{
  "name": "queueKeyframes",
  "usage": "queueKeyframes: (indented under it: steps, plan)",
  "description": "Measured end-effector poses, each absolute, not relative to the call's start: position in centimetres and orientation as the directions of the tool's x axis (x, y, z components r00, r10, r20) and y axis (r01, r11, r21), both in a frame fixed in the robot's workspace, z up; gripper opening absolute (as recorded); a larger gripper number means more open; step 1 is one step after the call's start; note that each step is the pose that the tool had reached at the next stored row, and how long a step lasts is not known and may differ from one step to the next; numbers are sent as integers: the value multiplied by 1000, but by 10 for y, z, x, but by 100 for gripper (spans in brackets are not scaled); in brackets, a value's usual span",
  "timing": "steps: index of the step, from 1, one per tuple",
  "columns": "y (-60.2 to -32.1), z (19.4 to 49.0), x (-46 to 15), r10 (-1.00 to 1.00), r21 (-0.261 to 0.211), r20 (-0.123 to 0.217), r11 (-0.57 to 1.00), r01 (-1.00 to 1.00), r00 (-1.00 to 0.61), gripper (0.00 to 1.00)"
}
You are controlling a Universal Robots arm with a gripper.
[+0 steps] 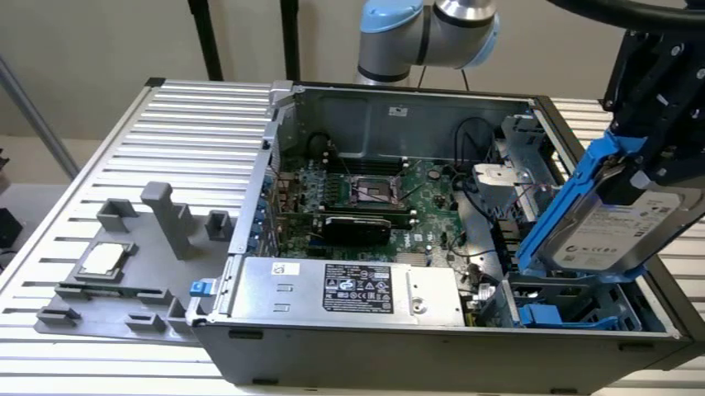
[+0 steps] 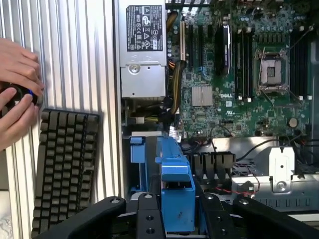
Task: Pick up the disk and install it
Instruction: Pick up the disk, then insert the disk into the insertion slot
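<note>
The disk [image 1: 622, 227], a silver-grey drive with a white label clipped in a blue frame, hangs tilted over the exterior view's right side of the open computer case [image 1: 441, 103]. My gripper [image 1: 652, 161] is shut on its upper end. In the wrist view the blue frame [image 2: 174, 174] sits clamped between my black fingers [image 2: 144, 216] of the gripper [image 2: 175, 216]. Below it lies the drive bay [image 1: 573, 307], which holds a blue caddy [image 1: 549, 315]. That bay [image 2: 137, 149] shows to the left of the disk in the wrist view.
Inside the case are the motherboard [image 1: 375, 194] and the power supply [image 1: 342, 289]. A grey fixture [image 1: 121, 285] with a small silver chip [image 1: 102, 260] lies on the slatted table [image 1: 187, 140]. A person's hand [image 2: 15, 94] and a keyboard [image 2: 65, 169] lie beside the case.
</note>
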State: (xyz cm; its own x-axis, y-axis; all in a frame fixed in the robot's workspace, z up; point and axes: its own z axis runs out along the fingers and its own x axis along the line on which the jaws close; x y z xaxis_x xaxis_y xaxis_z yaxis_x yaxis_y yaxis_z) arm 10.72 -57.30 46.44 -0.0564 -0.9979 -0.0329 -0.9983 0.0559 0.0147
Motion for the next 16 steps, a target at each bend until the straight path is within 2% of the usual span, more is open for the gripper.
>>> queueKeyframes:
  steps: [16]
  plan:
    - [-575, 463, 111, -998, 19, -33, 56, -998, -57, 0]
